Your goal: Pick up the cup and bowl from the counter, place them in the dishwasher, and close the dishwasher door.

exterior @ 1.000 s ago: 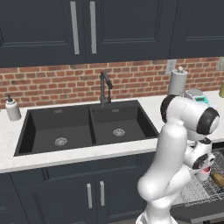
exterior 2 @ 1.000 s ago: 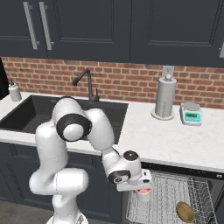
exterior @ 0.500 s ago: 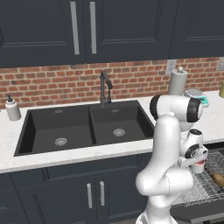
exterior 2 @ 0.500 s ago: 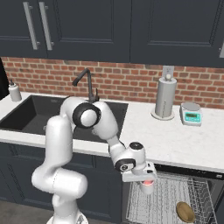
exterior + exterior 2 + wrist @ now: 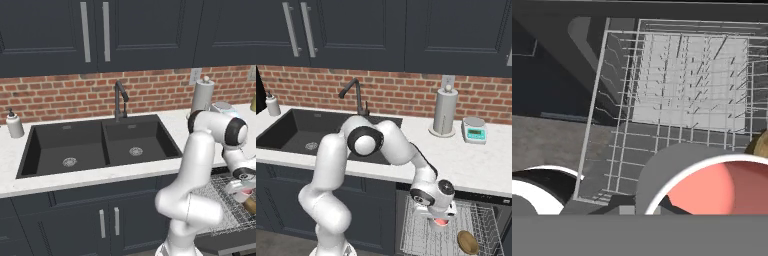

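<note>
The jaws are clamped on the cup [image 5: 441,221], whose red top shows just below the hand in the right base view and swells large and pink at the bottom of the hand view [image 5: 722,187]. The gripper [image 5: 439,219] hangs low over the silver wire rack [image 5: 421,235] of the open dishwasher [image 5: 501,202]. The bowl [image 5: 468,242] lies in the rack, near the cup and to its right. Above runs the white countertop [image 5: 476,167], bearing a paper-towel roll [image 5: 444,111] and a small scale [image 5: 474,130], with the black sink [image 5: 100,145] further left.
</note>
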